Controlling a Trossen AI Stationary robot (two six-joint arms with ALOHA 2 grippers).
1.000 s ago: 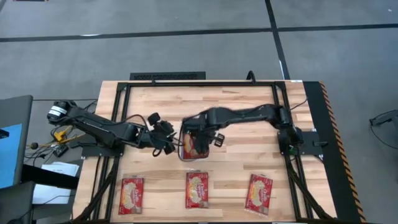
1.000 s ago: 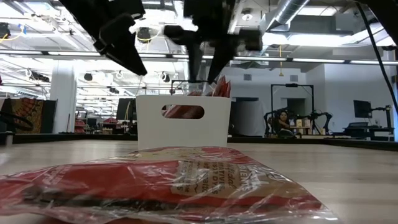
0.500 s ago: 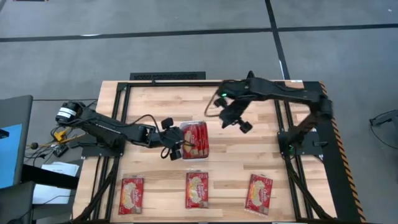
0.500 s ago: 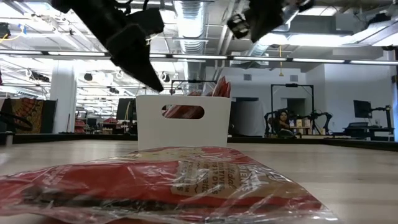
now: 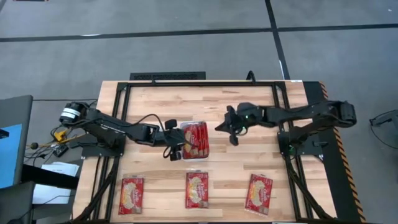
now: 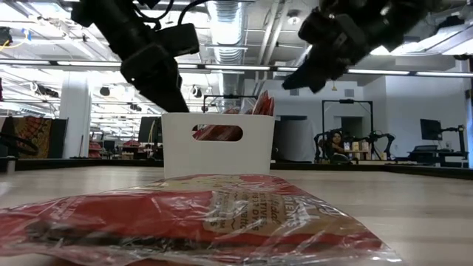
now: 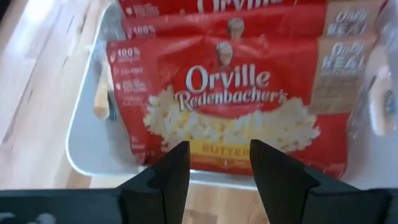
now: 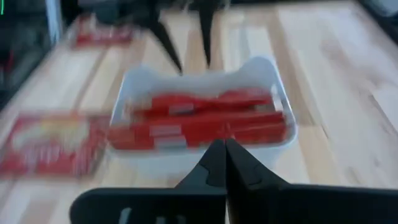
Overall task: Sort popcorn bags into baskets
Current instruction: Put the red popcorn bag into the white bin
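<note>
The white basket (image 5: 194, 140) stands mid-table with several red popcorn bags (image 7: 233, 109) on edge inside it. Three more popcorn bags (image 5: 131, 194), (image 5: 196, 190), (image 5: 260, 191) lie flat along the near edge. My left gripper (image 7: 219, 167) is open at the basket's left end, slanting down, its fingertips over the rim and nothing between them. My right gripper (image 5: 219, 128) is shut and holds nothing. It hangs in the air to the right of the basket, pointing at it (image 8: 199, 124).
The black frame rails (image 5: 118, 124) run along the table's left, right and far sides. Bare wood lies between the basket and the row of bags on the near edge. The nearest flat bag (image 6: 199, 214) fills the foreground of the low view.
My right gripper has pulled up out of the basket and swung toward the far right. It then came down to the basket's right side, rolled and shut. My left gripper has moved toward the basket and down, its fingers still apart. The basket has stayed put.
</note>
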